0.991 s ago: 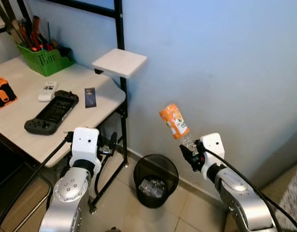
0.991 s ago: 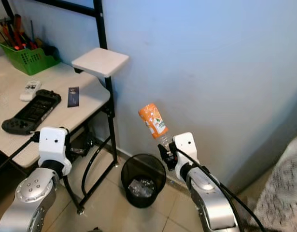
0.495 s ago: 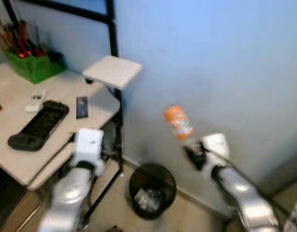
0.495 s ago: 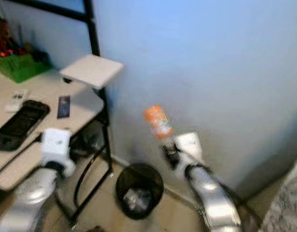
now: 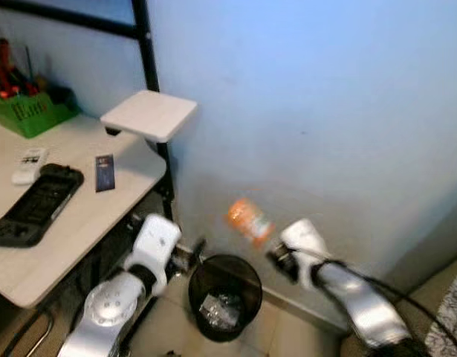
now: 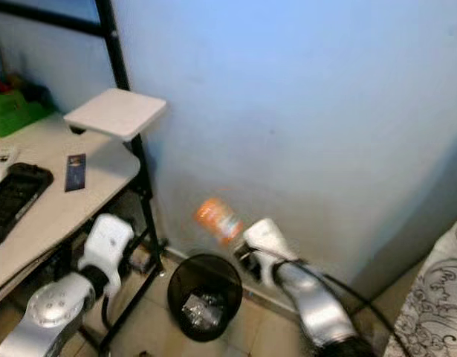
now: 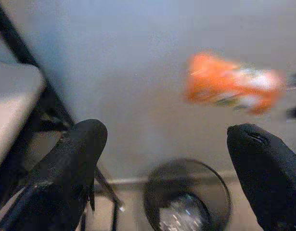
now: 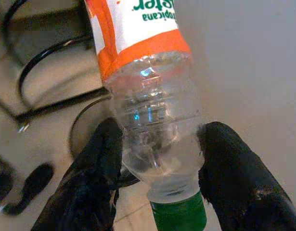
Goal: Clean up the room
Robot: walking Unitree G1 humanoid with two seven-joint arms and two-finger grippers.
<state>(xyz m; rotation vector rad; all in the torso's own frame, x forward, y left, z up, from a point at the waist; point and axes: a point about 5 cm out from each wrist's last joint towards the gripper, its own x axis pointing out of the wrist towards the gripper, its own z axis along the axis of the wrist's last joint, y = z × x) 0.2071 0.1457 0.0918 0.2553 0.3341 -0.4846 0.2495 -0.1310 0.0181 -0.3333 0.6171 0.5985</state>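
Bottle [image 8: 148, 103]: clear plastic, orange-and-white label, green cap, right gripper [image 8: 157, 159] clamping it.

The bottle [image 8: 150, 115] is clear, glossy plastic with a smooth orange-and-white label and a green plastic cap; the right gripper [image 8: 157, 178] has matt black, slightly grainy fingers [image 8: 232, 168]; the bin [image 5: 225, 296] looks like black mesh; the arms are brushed silver metal with white plastic housings; the desk [image 5: 87, 201] is smooth and pale.
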